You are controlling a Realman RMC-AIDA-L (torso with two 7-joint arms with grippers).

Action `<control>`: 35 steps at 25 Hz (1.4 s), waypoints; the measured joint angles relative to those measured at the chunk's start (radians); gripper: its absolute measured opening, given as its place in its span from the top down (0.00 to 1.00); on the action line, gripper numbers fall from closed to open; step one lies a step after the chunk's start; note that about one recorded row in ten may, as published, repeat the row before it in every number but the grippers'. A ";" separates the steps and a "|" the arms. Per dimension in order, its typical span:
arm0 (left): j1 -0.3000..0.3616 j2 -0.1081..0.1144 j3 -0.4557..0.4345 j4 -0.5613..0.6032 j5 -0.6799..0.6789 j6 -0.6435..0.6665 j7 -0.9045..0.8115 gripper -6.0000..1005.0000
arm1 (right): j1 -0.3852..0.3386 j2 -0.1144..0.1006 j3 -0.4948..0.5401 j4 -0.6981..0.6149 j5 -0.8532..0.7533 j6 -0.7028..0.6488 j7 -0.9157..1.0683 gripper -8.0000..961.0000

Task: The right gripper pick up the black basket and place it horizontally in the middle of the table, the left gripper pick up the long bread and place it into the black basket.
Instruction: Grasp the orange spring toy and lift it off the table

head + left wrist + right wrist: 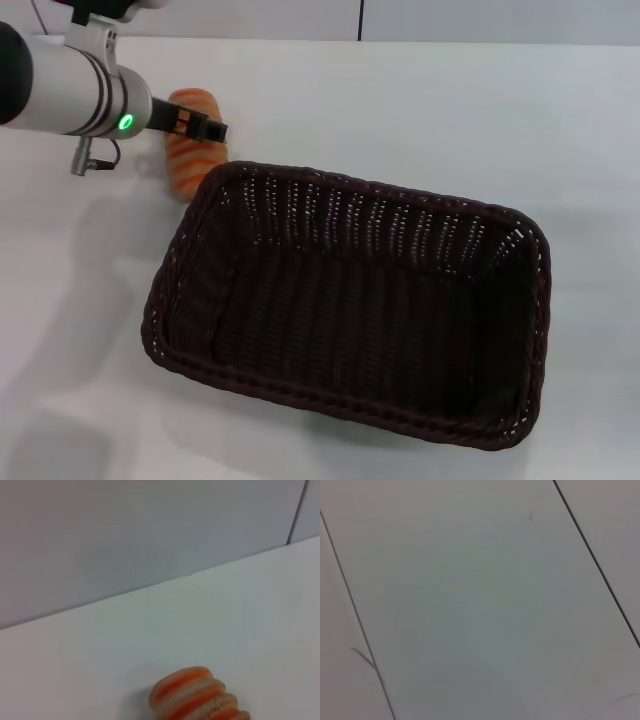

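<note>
Long bread point(192, 143) lay upper left, just beyond the black basket point(350, 300); our left gripper point(200, 127) hovered across its long axis, grip state indiscernible to us.

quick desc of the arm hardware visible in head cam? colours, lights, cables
Only the left arm shows: a silver-white cylinder with dark ring seams and a glowing green light near the wrist. Its tool, the left gripper, is black and slim. A small grey connector with a short cable hangs under the wrist. The right arm is out of view.
</note>
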 joint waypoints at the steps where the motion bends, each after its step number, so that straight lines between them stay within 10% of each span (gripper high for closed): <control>1: -0.013 0.000 0.000 0.030 0.000 0.012 0.000 0.15 | -0.002 0.000 0.000 0.000 -0.001 -0.002 0.001 0.17; 15: -0.070 -0.004 -0.026 0.146 -0.004 0.017 0.001 0.15 | -0.005 -0.001 -0.009 -0.007 -0.004 -0.004 0.002 0.17; 24: -0.068 -0.007 -0.018 0.144 -0.004 -0.002 0.085 0.34 | -0.007 -0.004 -0.009 -0.008 -0.023 -0.007 0.014 0.17; 35: 0.103 -0.003 0.041 -0.249 -0.037 -0.043 0.151 0.47 | -0.017 -0.003 0.000 -0.003 -0.027 -0.041 0.028 0.17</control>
